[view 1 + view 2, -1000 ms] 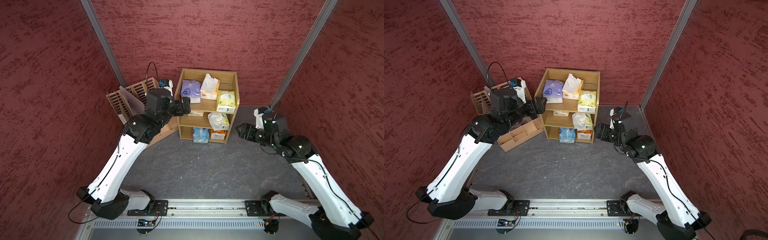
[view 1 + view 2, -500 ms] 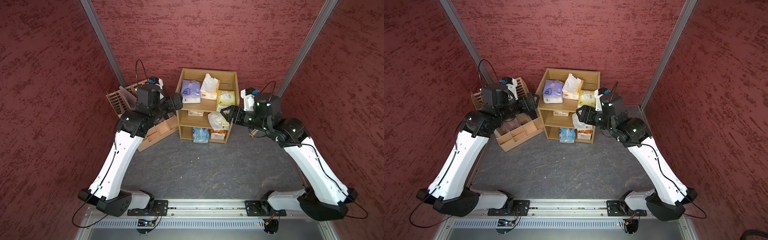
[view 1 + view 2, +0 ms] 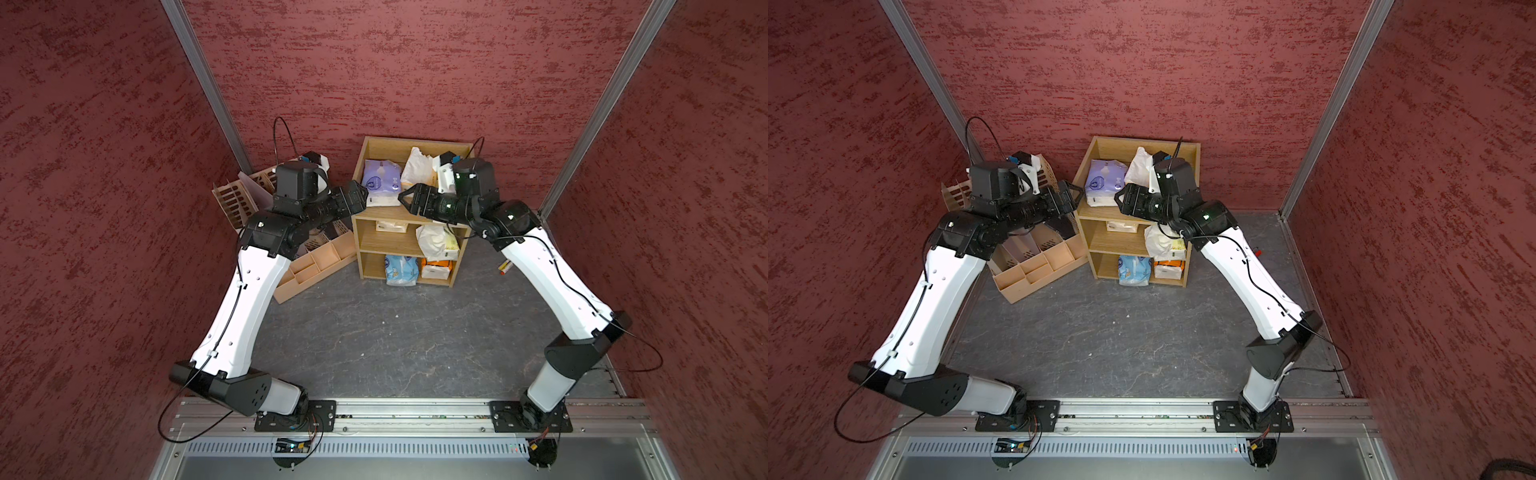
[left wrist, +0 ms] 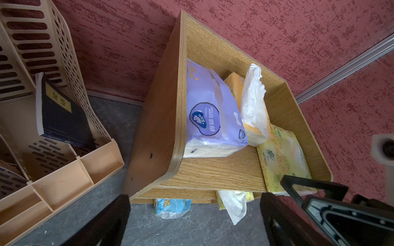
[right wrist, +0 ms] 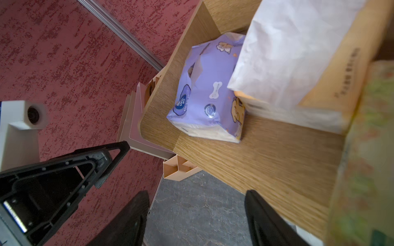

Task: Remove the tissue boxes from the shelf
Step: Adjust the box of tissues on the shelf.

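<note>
Over the shelf [image 3: 390,243], right end effector [image 3: 402,198] and left end effector [image 3: 362,196] have converged, both spread apart.

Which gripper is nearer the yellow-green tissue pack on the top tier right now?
Right. The right gripper hovers at the top tier's front, beside the yellow-green pack; the left gripper is outside the shelf's opposite side panel, beyond the purple pack.

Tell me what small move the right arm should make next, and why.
Probably ease the right end effector forward around the purple tissue pack. Its jaws stand open and empty close to that pack, which lies unheld on the top tier of the shelf.
</note>
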Available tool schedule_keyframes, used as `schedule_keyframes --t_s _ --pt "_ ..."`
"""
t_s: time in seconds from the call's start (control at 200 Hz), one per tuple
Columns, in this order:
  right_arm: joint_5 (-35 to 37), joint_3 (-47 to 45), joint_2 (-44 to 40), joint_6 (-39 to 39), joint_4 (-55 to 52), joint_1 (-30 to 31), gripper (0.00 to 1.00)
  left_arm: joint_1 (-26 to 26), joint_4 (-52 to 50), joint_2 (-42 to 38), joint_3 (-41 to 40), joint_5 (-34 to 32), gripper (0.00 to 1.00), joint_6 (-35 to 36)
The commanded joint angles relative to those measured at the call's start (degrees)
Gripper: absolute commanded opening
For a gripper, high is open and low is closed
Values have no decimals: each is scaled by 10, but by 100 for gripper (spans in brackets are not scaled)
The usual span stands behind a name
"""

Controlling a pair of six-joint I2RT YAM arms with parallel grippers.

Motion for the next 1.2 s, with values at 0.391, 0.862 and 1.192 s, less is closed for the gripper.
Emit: schedule_keyframes --t_s 0.391,0.862,1.192 --pt "60 86 103 13 32 -3 65 3 46 -30 -50 38 100 -8" --pt "16 67 125 -2 83 -5 51 3 59 -50 -73 29 100 1" --pt "3 55 126 -2 77 -5 31 3 76 -74 -102 21 100 -1"
